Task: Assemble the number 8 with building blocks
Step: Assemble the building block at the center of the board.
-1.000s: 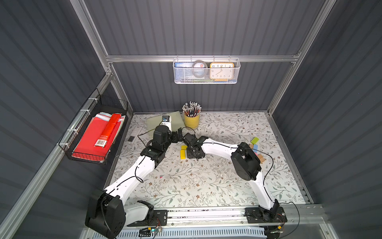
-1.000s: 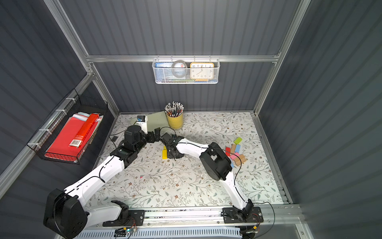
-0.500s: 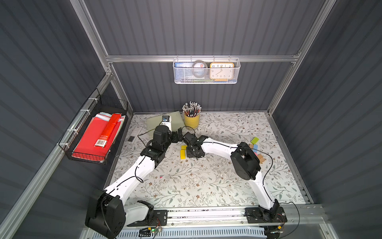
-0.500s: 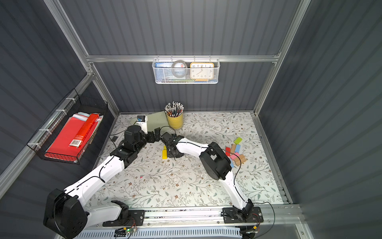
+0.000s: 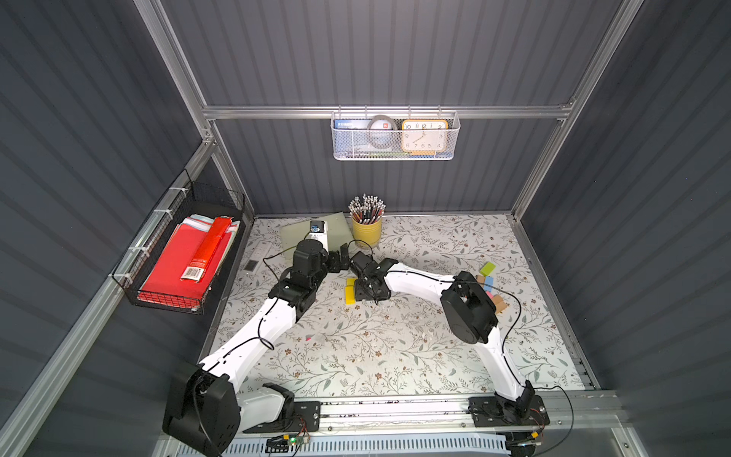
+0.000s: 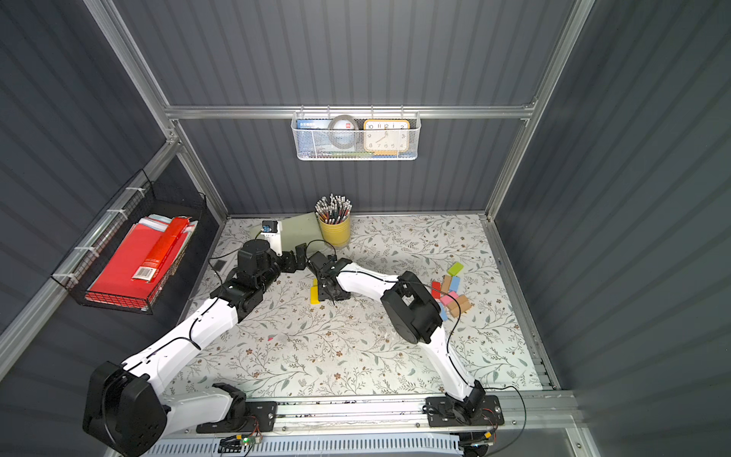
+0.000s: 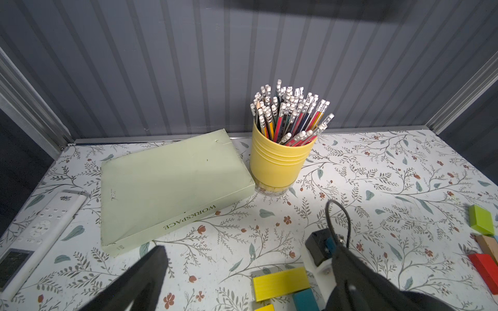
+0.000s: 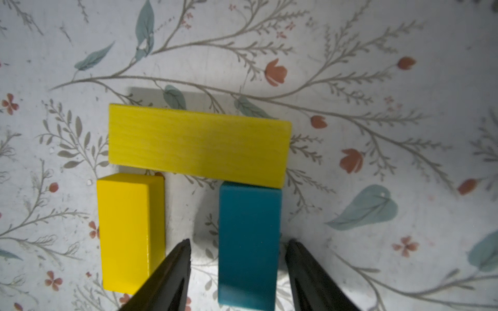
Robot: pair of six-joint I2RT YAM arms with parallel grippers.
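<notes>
The teal block (image 8: 249,242) lies on the table (image 8: 377,80), its end touching a crosswise yellow block (image 8: 199,142), with a second yellow block (image 8: 129,231) alongside. The right pincer (image 8: 237,245) straddles the teal block, jaws parted and not gripping. The left pincer (image 5: 343,259) hovers nearby, spread wide. Spare blocks (image 5: 490,283) lie well apart near the table's right edge.

Teal block (image 7: 305,300) cut by frame edge; spare blocks (image 5: 489,283) partly behind right arm (image 5: 468,312)

You find the cross block (image 8: 199,142) lying behind two others | left leg block (image 8: 129,231) and right leg block (image 8: 249,242) sit apart, just before its ends | spare blocks (image 6: 449,297) cluster well to their right | pencil cup (image 7: 277,164) stands behind, book (image 7: 167,183) left of it
</notes>
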